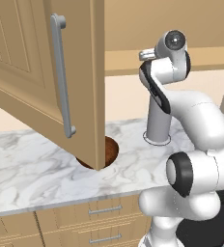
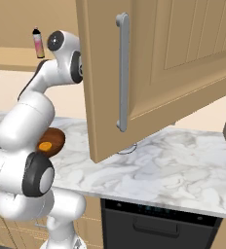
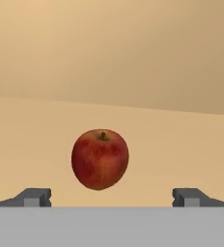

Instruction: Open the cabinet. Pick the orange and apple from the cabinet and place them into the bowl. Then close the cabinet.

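The orange (image 2: 46, 146) lies in the bowl (image 2: 56, 138), behind the cabinet (image 2: 183, 58) door.

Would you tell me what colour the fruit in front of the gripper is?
The apple is red with yellowish mottling, best seen in the hand view.

White-and-grey marbled countertop (image 1: 32, 169) running across the kitchen, seen from two sides. Below its front edge, tan wooden drawers (image 1: 104, 222) with short horizontal grey handles; further along the same front, a black appliance (image 2: 154, 223) with a dark bar handle. Behind the countertop, a pale cream wall (image 1: 126, 99). Above that wall, a tan shelf (image 1: 181, 58); a small pink-and-black bottle (image 2: 37, 43) stands on it. Lighting even, without strong shadows.
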